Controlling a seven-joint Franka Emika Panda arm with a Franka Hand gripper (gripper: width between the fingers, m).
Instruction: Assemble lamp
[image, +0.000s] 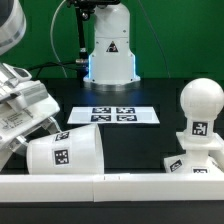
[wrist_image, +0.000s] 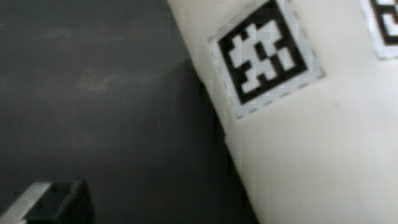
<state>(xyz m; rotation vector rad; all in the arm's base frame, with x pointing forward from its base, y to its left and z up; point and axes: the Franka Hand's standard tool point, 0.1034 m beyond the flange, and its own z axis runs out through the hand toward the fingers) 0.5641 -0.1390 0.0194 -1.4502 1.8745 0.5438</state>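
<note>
The lamp shade (image: 66, 150) lies on its side on the black table at the exterior view's front left, tag facing the camera. The round-headed bulb (image: 201, 103) stands upright on the wedge-like base (image: 192, 164) at the front right. My gripper (image: 22, 122) hangs low at the shade's narrow left end. In the wrist view the shade (wrist_image: 302, 120) fills one side with its tag in sight. One dark finger (wrist_image: 50, 200) shows at the edge, well apart from the shade wall. The other finger is hidden. The jaws look spread, with nothing held.
The marker board (image: 112, 115) lies flat in the middle of the table in front of the arm's white pedestal (image: 110, 50). A low white wall (image: 110, 185) runs along the table's front edge, close to the shade and the base.
</note>
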